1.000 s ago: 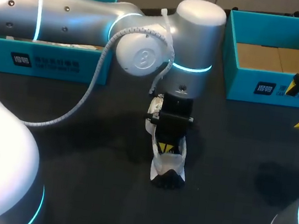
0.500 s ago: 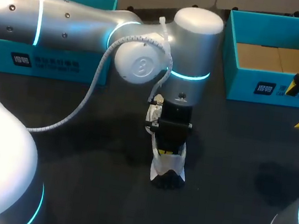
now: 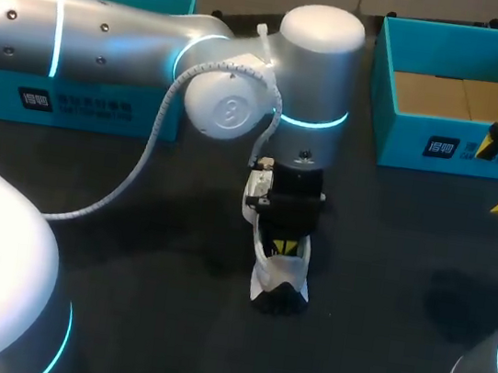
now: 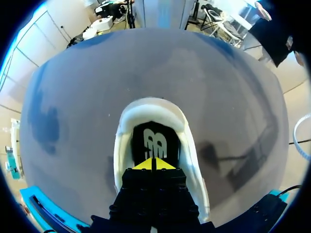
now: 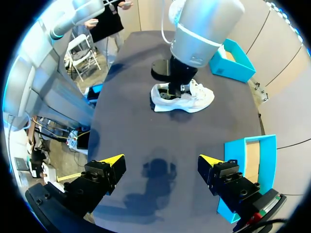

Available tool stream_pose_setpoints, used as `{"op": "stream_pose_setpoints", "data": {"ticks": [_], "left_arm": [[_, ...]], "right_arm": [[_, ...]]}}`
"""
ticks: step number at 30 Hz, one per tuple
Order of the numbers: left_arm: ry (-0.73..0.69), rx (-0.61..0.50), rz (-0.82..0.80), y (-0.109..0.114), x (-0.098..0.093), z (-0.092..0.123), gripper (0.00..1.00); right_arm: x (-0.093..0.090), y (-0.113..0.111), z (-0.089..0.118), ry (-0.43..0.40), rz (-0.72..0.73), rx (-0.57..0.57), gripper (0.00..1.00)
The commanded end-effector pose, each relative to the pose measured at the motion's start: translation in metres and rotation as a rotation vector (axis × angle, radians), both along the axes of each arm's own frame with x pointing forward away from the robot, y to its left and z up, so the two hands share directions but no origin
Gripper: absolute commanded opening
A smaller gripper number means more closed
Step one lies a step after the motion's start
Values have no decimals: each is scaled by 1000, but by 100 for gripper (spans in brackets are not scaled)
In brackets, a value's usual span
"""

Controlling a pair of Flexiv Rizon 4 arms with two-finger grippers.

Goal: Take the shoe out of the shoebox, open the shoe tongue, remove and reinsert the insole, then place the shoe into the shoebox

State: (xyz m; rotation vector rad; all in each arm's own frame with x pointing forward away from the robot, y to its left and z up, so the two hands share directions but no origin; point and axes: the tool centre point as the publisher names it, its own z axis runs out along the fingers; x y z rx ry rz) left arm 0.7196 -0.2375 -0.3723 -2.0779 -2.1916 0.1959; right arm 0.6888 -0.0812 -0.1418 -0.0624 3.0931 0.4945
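My left arm (image 3: 113, 33) comes in level from the left side and bends at its last joint, so that the wrist (image 3: 316, 75) points straight down; my left gripper (image 3: 284, 245) hangs below the wrist with its fingers aimed downward; its two yellow tips (image 4: 145, 165) are pressed together with only a thin seam between them; my right gripper (image 5: 160, 162) is held well apart, off to the right of the left one; its fingers (image 5: 111, 161) are spread wide; my left wrist stands upright ahead of it.
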Motion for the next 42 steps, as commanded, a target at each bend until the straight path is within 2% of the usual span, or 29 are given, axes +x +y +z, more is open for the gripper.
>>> {"op": "stream_pose_setpoints", "data": {"ticks": [1, 6, 15, 22, 28, 36, 42], "left_arm": [[-28, 7, 20, -4, 5, -8, 0], [-49, 8, 61, -5, 9, -23, 0], [-70, 23, 106, 0, 4, -44, 0], [-67, -22, 130, 8, 4, -19, 0], [-35, -55, 108, 11, -6, -4, 0], [4, -34, 85, 8, -23, -19, 0], [5, -23, 80, 8, -26, -30, 0]], "right_arm": [[2, 1, 0, 4, 1, -4, 100], [2, 1, 0, 4, 1, -4, 100], [2, 1, 0, 4, 1, -4, 100], [2, 1, 0, 4, 1, -4, 100], [2, 1, 0, 4, 1, -4, 100], [2, 1, 0, 4, 1, -4, 100], [2, 1, 0, 4, 1, -4, 100]]}}
